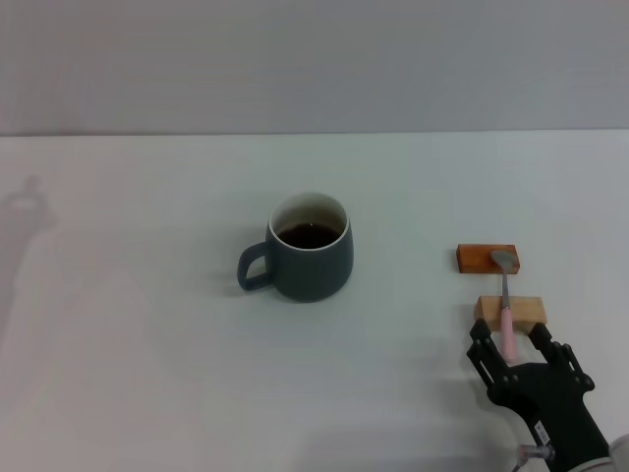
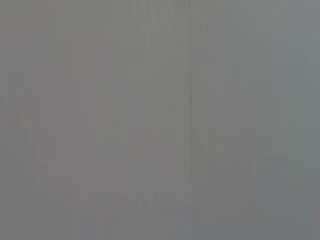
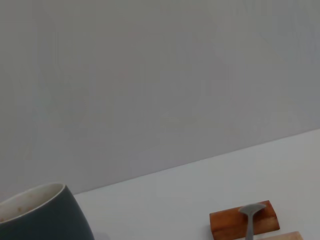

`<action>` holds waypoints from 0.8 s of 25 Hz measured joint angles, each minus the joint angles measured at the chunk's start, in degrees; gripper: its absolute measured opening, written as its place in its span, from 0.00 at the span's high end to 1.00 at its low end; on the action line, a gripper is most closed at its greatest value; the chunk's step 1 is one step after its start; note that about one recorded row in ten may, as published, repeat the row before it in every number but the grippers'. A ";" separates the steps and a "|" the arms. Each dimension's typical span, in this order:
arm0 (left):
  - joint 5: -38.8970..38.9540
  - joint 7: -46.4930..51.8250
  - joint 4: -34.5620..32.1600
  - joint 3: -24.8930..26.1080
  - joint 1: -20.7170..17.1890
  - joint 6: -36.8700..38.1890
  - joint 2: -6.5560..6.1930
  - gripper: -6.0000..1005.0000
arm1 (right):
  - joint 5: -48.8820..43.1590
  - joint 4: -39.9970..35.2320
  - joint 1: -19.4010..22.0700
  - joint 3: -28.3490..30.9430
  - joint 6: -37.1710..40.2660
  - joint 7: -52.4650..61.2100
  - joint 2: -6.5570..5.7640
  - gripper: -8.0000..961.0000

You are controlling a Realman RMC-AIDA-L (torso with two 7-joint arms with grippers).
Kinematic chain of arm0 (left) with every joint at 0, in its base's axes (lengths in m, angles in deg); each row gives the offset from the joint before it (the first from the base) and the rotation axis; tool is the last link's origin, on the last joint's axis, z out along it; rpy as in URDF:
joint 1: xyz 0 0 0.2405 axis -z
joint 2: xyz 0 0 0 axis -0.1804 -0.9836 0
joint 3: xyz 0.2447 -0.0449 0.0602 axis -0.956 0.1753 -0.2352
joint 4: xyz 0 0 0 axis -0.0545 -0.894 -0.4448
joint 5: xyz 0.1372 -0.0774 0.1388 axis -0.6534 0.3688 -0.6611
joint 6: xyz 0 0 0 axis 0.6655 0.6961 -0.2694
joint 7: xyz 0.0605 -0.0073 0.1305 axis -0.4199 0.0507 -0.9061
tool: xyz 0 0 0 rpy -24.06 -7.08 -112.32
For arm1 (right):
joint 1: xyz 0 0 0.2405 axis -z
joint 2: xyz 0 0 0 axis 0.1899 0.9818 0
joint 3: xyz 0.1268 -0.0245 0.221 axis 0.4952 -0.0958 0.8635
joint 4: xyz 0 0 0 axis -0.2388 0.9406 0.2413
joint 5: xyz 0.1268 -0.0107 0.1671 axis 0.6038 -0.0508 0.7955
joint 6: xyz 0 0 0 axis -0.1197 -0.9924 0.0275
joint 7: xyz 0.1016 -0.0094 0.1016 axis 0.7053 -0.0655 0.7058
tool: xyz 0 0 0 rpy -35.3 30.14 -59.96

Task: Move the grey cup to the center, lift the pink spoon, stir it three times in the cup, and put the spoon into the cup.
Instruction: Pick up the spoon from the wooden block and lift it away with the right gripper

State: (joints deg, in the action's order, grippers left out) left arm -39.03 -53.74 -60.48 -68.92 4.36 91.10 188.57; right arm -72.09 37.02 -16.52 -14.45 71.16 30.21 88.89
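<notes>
The grey cup (image 1: pixel 311 248) stands upright near the middle of the white table, its handle to the left, dark liquid inside; its rim also shows in the right wrist view (image 3: pixel 42 215). The pink spoon (image 1: pixel 505 295) lies across two wooden blocks at the right, silver bowl (image 3: pixel 251 210) on the far block, pink handle over the near one. My right gripper (image 1: pixel 509 339) is at the table's front right, open, with a finger on each side of the handle's near end. The left gripper is out of view.
A dark orange-brown block (image 1: pixel 487 259) and a paler wooden block (image 1: pixel 511 311) hold the spoon off the white table (image 1: pixel 147 344). A grey wall (image 1: pixel 314 59) rises behind the table. The left wrist view shows only a plain grey surface.
</notes>
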 joint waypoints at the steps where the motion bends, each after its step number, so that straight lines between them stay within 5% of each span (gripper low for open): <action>1: 0.00 0.13 0.01 0.00 -0.06 0.01 0.03 1.00 | 0.00 -0.19 -0.12 -0.01 0.00 0.33 -0.03 0.25; 20: 0.00 0.52 0.03 0.26 -0.17 0.27 0.13 1.00 | 0.00 -0.53 -0.74 -0.10 -0.92 0.59 -0.10 0.26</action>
State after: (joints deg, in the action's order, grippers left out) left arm -39.04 -53.22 -60.45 -68.66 4.20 91.37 188.70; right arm -72.09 36.50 -17.25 -14.54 70.24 30.81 88.80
